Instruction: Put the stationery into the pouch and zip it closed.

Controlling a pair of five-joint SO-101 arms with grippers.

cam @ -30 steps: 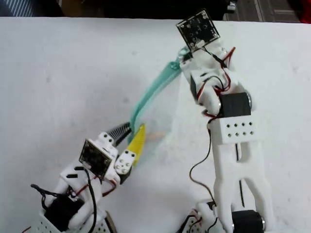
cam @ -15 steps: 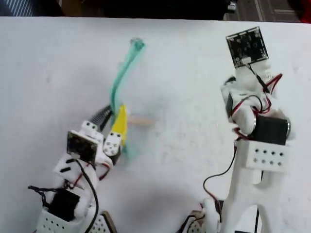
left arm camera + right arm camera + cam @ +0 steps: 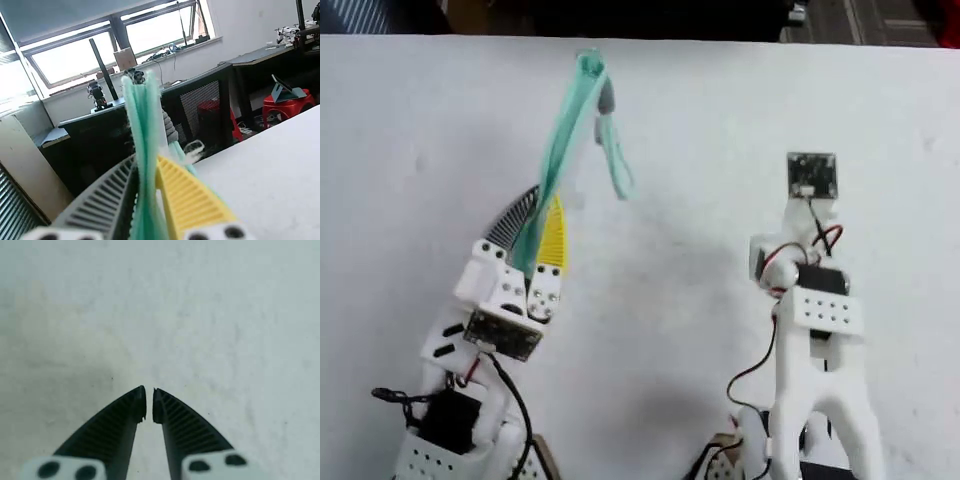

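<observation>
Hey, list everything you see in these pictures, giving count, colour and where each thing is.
pouch: one, teal, held by its edge in the left pincer
table: one, white, under both arms
chair: one, black mesh, in the room behind the table
stool: one, red, on the floor behind the table
left pincer: one, grey and yellow fingers, shut on the pouch
right pincer: one, dark fingers, shut on nothing, over the table
</observation>
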